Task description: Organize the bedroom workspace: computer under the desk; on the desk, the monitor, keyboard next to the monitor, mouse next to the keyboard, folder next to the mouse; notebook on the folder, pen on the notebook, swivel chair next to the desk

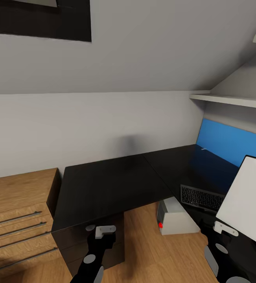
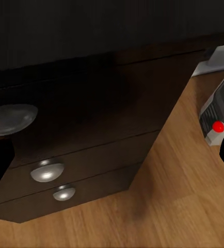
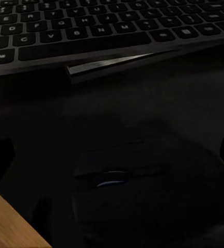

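Note:
The glossy black L-shaped desk [image 1: 104,184] fills the middle of the head view. On its right wing lie the grey keyboard [image 1: 202,198] with dark keys and the monitor [image 1: 247,200], white screen toward me. The light grey computer [image 1: 175,218] with a red dot stands on the floor under the desk. My right gripper [image 3: 112,155] is open just above the desk top, over a dark mouse [image 3: 148,196] that lies beside the keyboard [image 3: 91,36]. My left gripper [image 2: 114,155] is open in front of the desk's black drawers [image 2: 91,129], with the computer [image 2: 218,119] off to one side.
A light wooden chest of drawers [image 1: 17,212] stands left of the desk. A blue wall panel [image 1: 234,143] and white shelves [image 1: 230,100] are behind the desk's right wing. Wooden floor [image 1: 151,251] lies open between my arms.

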